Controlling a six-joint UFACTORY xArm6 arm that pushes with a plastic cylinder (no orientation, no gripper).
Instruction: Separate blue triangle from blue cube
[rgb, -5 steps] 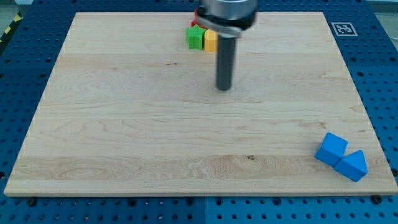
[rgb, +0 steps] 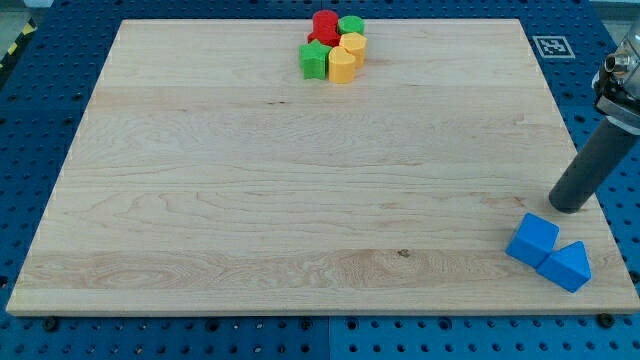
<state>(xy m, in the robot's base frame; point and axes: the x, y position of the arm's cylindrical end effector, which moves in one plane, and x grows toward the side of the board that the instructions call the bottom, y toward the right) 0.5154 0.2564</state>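
— While the rod is leaning in from the view's right edge, where is it ending?

— It is slanting down and toward the view's left, and my tip is resting on the wooden board, just above and slightly to the right of the blue cube, close to it but not touching. No claw is fitted, so nothing is being held wide, narrow or otherwise; the bare rod end is all that is showing.

— And the blue triangle?

— The blue triangle is lying against the blue cube's lower right side, the two touching, near the board's bottom right corner.

— Is anything else sitting on the board?

— Far from the blue cube, at the board's top edge, a tight cluster is sitting: two red blocks, a green block beside them, a green star-like block and two yellow blocks.

— Any writing showing?

— Only a black-and-white square marker near the board's top right corner; no letters are showing.
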